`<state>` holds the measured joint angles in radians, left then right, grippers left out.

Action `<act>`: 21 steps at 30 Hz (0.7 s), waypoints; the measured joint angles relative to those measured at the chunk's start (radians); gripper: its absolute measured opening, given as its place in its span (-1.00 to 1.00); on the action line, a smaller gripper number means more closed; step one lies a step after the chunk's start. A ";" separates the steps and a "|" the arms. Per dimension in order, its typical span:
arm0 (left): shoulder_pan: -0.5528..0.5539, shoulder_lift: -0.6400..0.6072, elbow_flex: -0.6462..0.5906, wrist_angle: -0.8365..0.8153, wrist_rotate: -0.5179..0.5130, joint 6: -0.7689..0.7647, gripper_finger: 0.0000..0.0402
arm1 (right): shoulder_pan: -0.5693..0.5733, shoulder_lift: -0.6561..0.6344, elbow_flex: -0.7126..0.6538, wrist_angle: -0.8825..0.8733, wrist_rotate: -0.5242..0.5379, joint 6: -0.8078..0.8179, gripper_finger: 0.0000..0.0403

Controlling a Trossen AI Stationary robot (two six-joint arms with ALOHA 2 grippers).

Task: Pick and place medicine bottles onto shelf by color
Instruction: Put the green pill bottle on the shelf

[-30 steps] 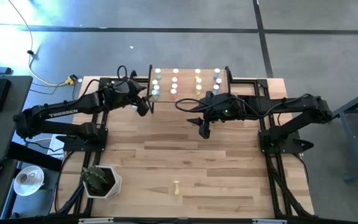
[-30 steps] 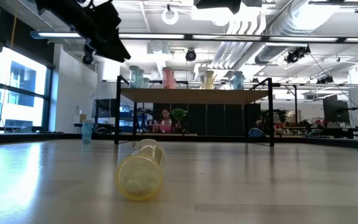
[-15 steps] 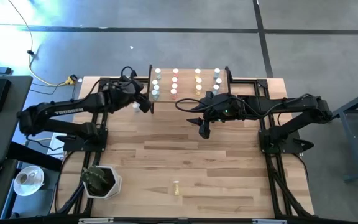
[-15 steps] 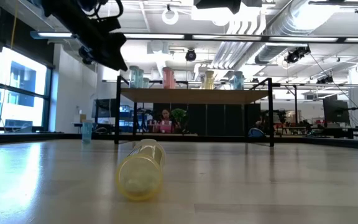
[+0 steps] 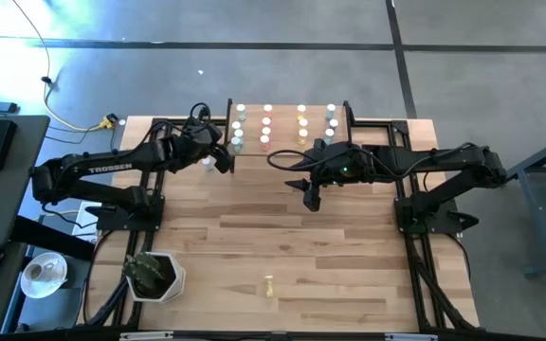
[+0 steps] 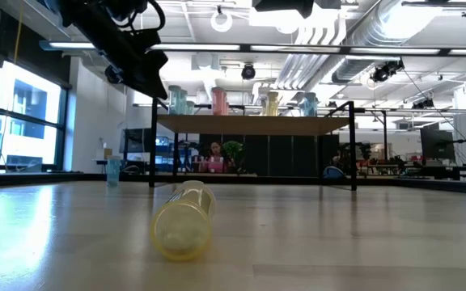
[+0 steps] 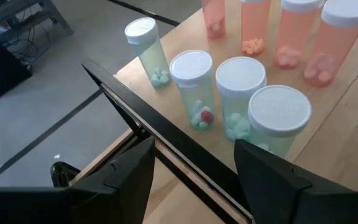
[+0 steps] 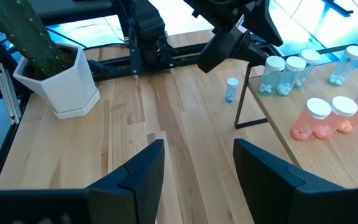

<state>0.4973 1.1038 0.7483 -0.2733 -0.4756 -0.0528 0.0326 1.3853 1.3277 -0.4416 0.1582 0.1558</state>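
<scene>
The shelf (image 5: 289, 133) stands at the table's far middle on thin black legs. Medicine bottles stand on it in rows by colour: green (image 7: 194, 87), pink (image 5: 266, 123), yellow (image 5: 301, 123) and blue (image 5: 331, 121). A yellow bottle (image 6: 183, 218) lies on its side near the table's front edge. A small blue bottle (image 8: 231, 89) stands on the table left of the shelf. My left gripper (image 5: 226, 163) hangs open by the shelf's left end, above the table and just short of the green bottles. My right gripper (image 5: 311, 199) hangs open in front of the shelf, with nothing between its fingers.
A plant in a white pot (image 5: 154, 275) stands at the table's near left corner. The shelf's black frame bar (image 7: 166, 143) runs close in front of my left gripper. Bare wood lies between the shelf and the lying yellow bottle.
My left gripper has sunk a little and swung toward the shelf's left end, staying open. The bottles have kept still.
</scene>
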 joint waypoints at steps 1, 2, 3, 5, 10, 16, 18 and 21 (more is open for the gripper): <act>0.000 0.000 0.000 0.000 0.000 0.000 0.04 | 0.000 0.000 0.000 0.000 0.000 0.000 -0.09; 0.000 0.000 0.000 0.000 0.000 0.000 0.04 | 0.000 0.000 0.000 0.000 0.000 0.000 -0.09; 0.000 0.000 0.000 0.000 0.000 0.000 0.04 | 0.000 0.000 0.000 0.000 0.000 0.000 -0.09; 0.000 0.000 0.000 0.000 0.010 0.000 0.04 | 0.000 0.000 0.000 0.000 0.000 0.000 -0.09; -0.001 0.000 0.000 0.005 0.046 0.000 0.04 | 0.000 0.000 0.000 0.000 0.000 0.000 -0.09; 0.000 0.000 0.000 0.017 0.046 0.000 0.04 | 0.000 0.000 0.000 0.000 0.000 0.000 -0.09; 0.000 0.000 0.000 0.021 0.046 0.000 0.04 | 0.000 0.000 0.000 0.000 0.000 0.000 -0.09; 0.000 0.000 0.000 0.028 0.064 0.001 0.04 | 0.000 0.000 0.000 0.000 0.000 0.000 -0.09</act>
<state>0.4973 1.1038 0.7483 -0.2453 -0.4113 -0.0523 0.0326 1.3853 1.3277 -0.4416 0.1581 0.1561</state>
